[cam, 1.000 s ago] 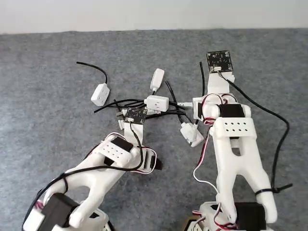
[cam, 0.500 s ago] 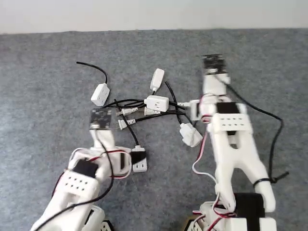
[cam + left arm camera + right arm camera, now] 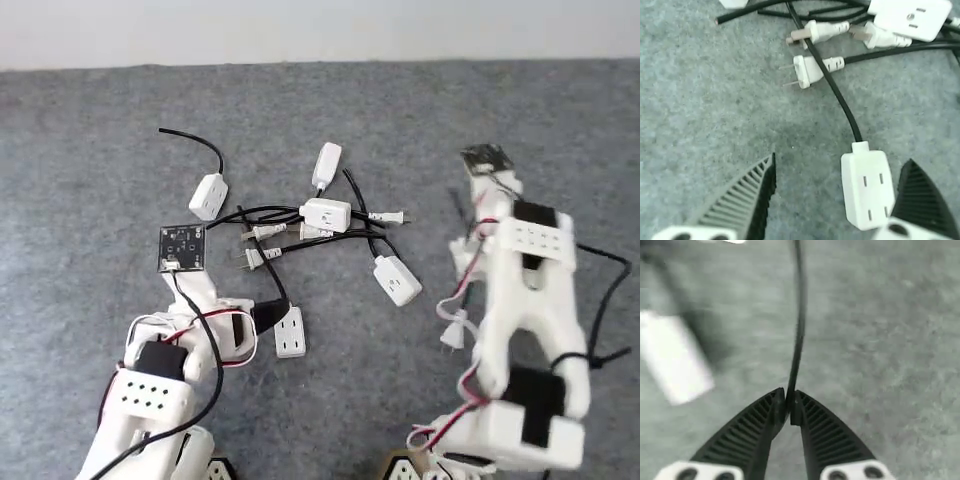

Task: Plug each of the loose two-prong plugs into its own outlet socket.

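Several white outlet sockets and two-prong plugs on black cables lie tangled mid-table. My left gripper [image 3: 840, 200] is open and low over the carpet. One white socket [image 3: 865, 190] lies between its fingers, close to one finger [image 3: 920, 200]; the same socket [image 3: 290, 332] is nearest the front. A loose white plug [image 3: 810, 70] lies just beyond, prongs bare, with another plug [image 3: 815, 31] behind it. My right gripper [image 3: 788, 407] is shut on a thin black cable [image 3: 799, 330], with the right arm [image 3: 525, 250] standing right of the pile. A socket [image 3: 397, 280] lies left of that arm.
More sockets sit at the left [image 3: 208, 195], at the back [image 3: 326, 165] and in the middle [image 3: 326, 213] of the tangle. A plug [image 3: 392, 215] points right from the pile. Grey carpet [image 3: 90, 150] covers the table up to a pale wall at the back.
The left arm rose and moved left, leaving a socket by its gripper. The right arm swung right, away from the pile.
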Controlling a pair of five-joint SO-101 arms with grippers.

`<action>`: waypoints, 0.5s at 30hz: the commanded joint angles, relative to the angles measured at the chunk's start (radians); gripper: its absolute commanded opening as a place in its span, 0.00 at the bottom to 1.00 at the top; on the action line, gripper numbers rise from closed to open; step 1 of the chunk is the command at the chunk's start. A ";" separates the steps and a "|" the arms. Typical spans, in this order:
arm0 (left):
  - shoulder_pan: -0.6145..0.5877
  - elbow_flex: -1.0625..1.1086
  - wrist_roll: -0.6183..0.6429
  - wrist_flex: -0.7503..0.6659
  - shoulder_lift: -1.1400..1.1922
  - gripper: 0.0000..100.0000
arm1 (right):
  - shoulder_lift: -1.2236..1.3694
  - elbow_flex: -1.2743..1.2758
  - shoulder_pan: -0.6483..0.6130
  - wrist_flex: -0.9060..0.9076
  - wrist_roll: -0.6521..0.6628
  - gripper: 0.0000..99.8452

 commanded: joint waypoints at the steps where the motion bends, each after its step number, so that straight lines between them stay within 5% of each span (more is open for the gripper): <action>1: 0.000 -0.010 -0.006 -0.055 0.018 0.36 | 0.122 -0.038 0.059 -0.151 0.081 0.01; 10: 0.000 -0.010 -0.011 -0.069 0.040 0.36 | 0.251 -0.222 0.058 -0.077 0.098 0.22; 15: 0.000 -0.008 -0.012 -0.069 0.034 0.36 | 0.214 -0.325 0.035 0.028 0.055 0.24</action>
